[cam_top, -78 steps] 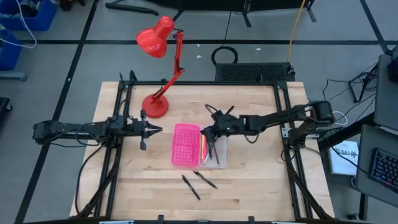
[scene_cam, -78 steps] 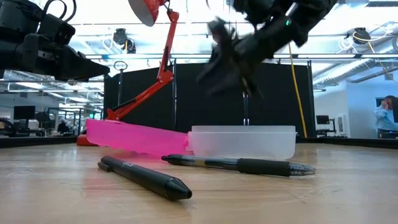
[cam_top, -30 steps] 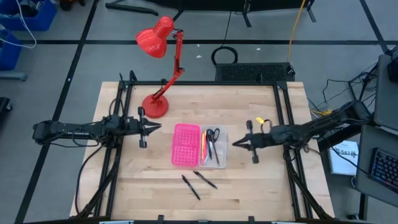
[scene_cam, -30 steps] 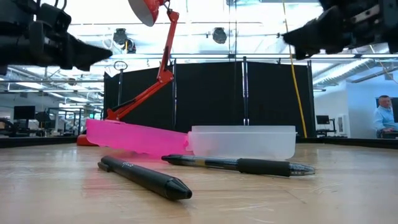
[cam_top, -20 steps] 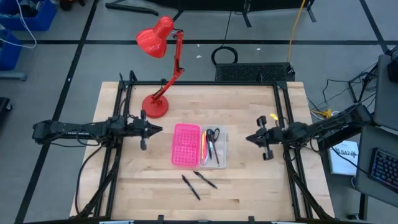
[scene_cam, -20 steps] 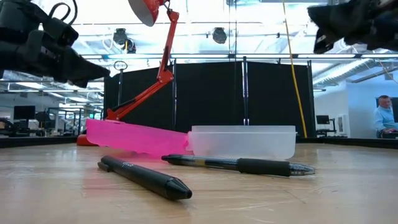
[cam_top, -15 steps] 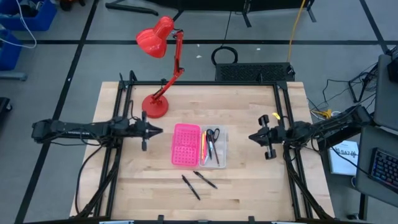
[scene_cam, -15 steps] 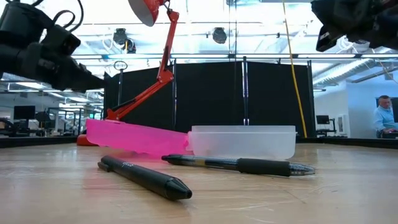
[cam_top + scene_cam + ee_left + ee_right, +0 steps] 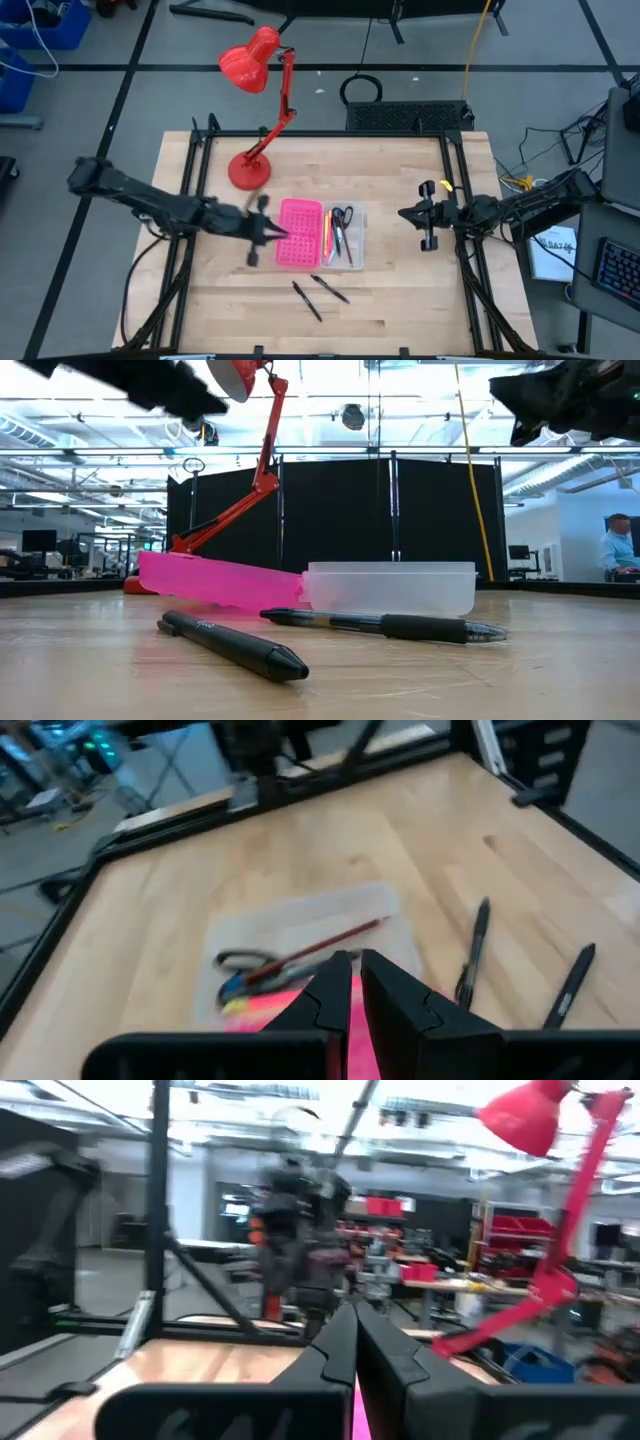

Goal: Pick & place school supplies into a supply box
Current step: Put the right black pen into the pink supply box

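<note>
The small rectangular supply box [image 9: 320, 233], a bright pink dotted half hinged to a clear plastic tray half, is lying open near the middle of the pale wooden table [image 9: 400, 300]. Inside the clear tray, the small black-handled scissors [image 9: 342, 216] are resting beside several thin pens and pencils [image 9: 330, 238], one of them a brown pencil [image 9: 320, 944]. Two black pens [image 9: 320, 293] are lying loose on the wood just in front of the box, apart from each other, with bare table spreading out to the front edge and to both sides. The red desk lamp [image 9: 258, 110] is standing at the far left corner, well apart from the box.

The left gripper [image 9: 268, 232] is reaching in on a slanted, stretched arm, hanging above the table just beside the pink half's left edge; its fingers [image 9: 385, 995] are pressed nearly together with nothing between them. The right gripper [image 9: 408, 215] is waiting level near the table's right rail, well apart from the tray, its fingers [image 9: 335, 1345] likewise drawn together and holding nothing.
</note>
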Tool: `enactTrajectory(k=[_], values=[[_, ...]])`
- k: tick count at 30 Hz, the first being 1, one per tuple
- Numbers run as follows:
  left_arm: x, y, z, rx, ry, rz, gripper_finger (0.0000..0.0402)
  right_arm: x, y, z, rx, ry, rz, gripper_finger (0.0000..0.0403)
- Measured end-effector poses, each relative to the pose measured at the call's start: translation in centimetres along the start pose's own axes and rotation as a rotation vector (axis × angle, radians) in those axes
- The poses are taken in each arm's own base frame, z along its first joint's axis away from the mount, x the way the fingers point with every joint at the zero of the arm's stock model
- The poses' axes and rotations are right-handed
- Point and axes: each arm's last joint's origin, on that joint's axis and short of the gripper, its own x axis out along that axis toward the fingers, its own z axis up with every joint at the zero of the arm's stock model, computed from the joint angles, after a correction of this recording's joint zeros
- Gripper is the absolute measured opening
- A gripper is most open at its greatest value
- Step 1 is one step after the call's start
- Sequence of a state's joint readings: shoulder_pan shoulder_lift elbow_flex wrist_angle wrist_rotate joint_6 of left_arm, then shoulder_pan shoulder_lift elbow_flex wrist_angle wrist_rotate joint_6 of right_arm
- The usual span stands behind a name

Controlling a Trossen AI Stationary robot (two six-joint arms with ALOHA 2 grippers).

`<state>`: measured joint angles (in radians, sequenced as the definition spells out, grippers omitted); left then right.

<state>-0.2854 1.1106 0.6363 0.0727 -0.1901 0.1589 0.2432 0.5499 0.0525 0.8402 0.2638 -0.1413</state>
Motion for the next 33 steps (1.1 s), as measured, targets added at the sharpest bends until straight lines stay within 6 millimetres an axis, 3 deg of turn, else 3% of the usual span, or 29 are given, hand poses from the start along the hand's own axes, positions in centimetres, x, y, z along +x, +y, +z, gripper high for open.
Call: enactTrajectory(k=[6,12,16,20,23,27,33], values=[[7.1,-5.2,2.9,0.249,0.103,-0.082,0.0037,0.0,0.0,-0.1,-0.001,0.008,0.004,0.0000],[12.6,-9.5,5.2,0.324,0.308,-0.173,0.0037,0.0,0.0,-0.1,0.029,0.008,0.007,0.0000],[14.2,-10.8,5.6,0.346,0.503,-0.290,0.0044,0.0,0.0,-0.2,0.022,0.019,0.009,0.0000],[15.1,-11.6,5.9,0.264,0.537,-0.447,0.0088,0.0,0.0,-0.2,0.022,0.016,0.009,0.0000],[15.5,-12.2,5.2,0.265,0.554,-0.557,0.0137,0.0,0.0,-0.1,0.012,0.014,0.008,0.0000],[16.1,-13.2,4.3,0.292,0.557,-0.581,0.0193,0.0,0.0,-0.1,-0.028,0.005,0.006,0.0000],[18.2,-15.0,1.8,0.404,0.556,-0.579,0.0224,0.0,0.0,0.0,-0.031,-0.002,0.004,0.0000]])
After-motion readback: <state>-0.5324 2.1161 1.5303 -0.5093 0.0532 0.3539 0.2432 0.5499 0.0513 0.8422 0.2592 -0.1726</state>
